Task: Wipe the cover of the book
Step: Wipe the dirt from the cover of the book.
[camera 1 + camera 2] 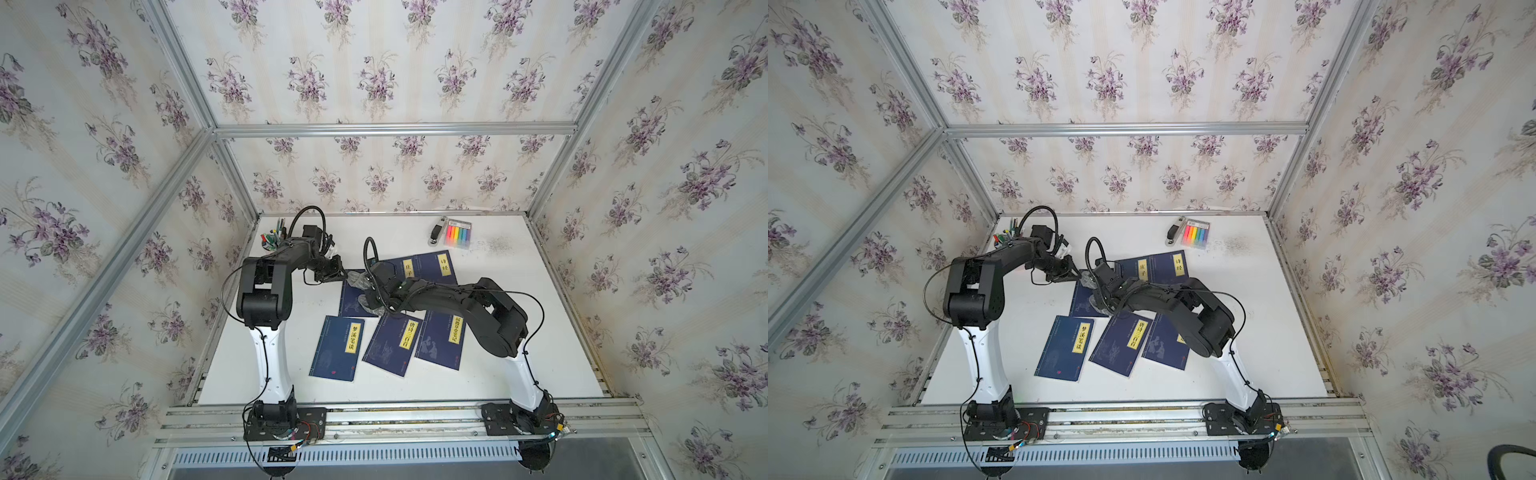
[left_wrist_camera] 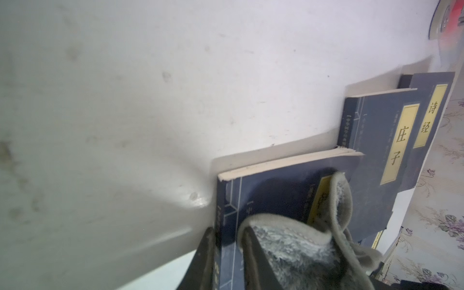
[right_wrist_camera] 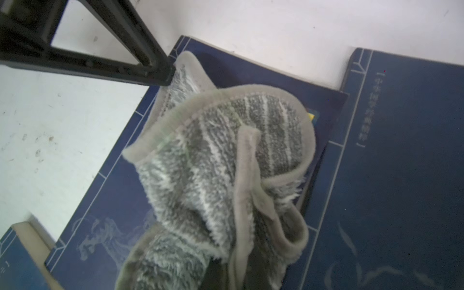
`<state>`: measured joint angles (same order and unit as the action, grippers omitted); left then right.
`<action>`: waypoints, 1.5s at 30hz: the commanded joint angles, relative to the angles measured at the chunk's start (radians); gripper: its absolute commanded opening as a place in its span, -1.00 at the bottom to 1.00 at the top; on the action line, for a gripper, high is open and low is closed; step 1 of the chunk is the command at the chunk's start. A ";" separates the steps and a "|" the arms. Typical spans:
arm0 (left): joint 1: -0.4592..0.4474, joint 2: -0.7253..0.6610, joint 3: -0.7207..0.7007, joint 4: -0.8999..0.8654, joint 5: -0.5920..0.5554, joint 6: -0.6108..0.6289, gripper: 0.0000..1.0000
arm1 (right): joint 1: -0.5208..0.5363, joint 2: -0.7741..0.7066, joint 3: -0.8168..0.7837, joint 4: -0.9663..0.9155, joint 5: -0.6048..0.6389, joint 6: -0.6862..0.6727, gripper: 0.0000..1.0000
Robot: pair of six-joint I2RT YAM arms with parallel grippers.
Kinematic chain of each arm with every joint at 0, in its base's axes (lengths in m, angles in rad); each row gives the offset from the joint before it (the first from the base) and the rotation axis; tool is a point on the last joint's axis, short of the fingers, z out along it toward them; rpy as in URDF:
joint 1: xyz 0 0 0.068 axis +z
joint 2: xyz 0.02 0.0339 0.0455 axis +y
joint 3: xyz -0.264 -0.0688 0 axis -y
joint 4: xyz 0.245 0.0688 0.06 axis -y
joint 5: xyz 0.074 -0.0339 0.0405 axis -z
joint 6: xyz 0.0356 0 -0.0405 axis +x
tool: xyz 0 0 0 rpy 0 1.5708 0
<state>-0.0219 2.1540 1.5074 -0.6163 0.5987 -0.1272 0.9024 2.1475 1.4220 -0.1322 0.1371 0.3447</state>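
Right gripper [image 1: 371,302] pinches cloth [image 3: 213,155], pressed onto book [image 3: 105,200] directly beneath; left gripper [image 2: 228,229], jaws slightly apart, sits at that book's corner, touching cloth; books [image 1: 336,349]: six; cloths: one

six blue books [image 1: 337,353], one grey cloth [image 3: 213,163]

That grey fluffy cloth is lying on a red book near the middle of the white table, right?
Not quite. The book under the grey fluffy cloth is dark blue, not red; the right wrist view shows it clearly. The rest holds: it lies near the middle of the white table.
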 commanded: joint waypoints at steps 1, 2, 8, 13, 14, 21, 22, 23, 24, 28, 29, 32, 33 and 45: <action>0.000 -0.022 -0.024 0.007 0.001 -0.007 -0.34 | 0.001 0.017 -0.004 -0.232 -0.039 0.016 -1.00; 0.000 -0.035 -0.038 0.012 0.001 -0.006 -0.31 | 0.000 0.023 0.008 -0.236 -0.038 0.011 -1.00; 0.000 -0.154 -0.154 0.030 -0.004 -0.009 -0.26 | -0.005 0.095 0.125 -0.250 -0.049 -0.007 -1.00; 0.000 -0.232 -0.262 0.040 -0.033 -0.011 -0.39 | -0.033 0.139 0.215 -0.262 -0.079 -0.002 -1.00; 0.000 -0.236 -0.270 0.038 -0.036 -0.009 -0.42 | -0.039 0.139 0.224 -0.267 -0.080 0.000 -1.00; 0.000 -0.244 -0.314 0.044 -0.087 -0.017 -0.46 | -0.072 0.071 0.234 -0.273 -0.054 -0.014 -1.00; 0.000 -0.245 -0.314 0.045 -0.092 -0.017 -0.44 | -0.072 0.061 0.243 -0.276 -0.049 -0.019 -1.00; 0.000 -0.249 -0.314 0.046 -0.096 -0.017 -0.43 | -0.071 0.055 0.254 -0.280 -0.049 -0.022 -1.00; 0.000 -0.255 -0.318 0.049 -0.096 -0.018 -0.41 | -0.072 0.052 0.269 -0.287 -0.053 -0.025 -1.00; 0.000 -0.252 -0.317 0.060 -0.071 -0.017 -0.40 | -0.072 0.061 0.308 -0.291 -0.078 -0.026 -1.00; -0.001 -0.244 -0.313 0.058 -0.053 -0.013 -0.40 | -0.071 0.065 0.312 -0.288 -0.079 -0.024 -1.00; -0.011 -0.234 -0.311 0.074 -0.004 -0.005 -0.39 | -0.072 0.080 0.328 -0.285 -0.093 -0.021 -1.00; -0.017 -0.231 -0.309 0.076 0.001 -0.001 -0.38 | -0.072 0.084 0.328 -0.277 -0.101 -0.021 -1.00; -0.064 -0.141 -0.251 0.041 -0.036 -0.001 -0.40 | -0.072 0.151 0.340 -0.279 -0.140 -0.019 -1.00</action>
<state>-0.0814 1.9965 1.2583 -0.5552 0.6037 -0.1352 0.8303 2.2856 1.7630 -0.3969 0.0109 0.3210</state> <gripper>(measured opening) 0.302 0.079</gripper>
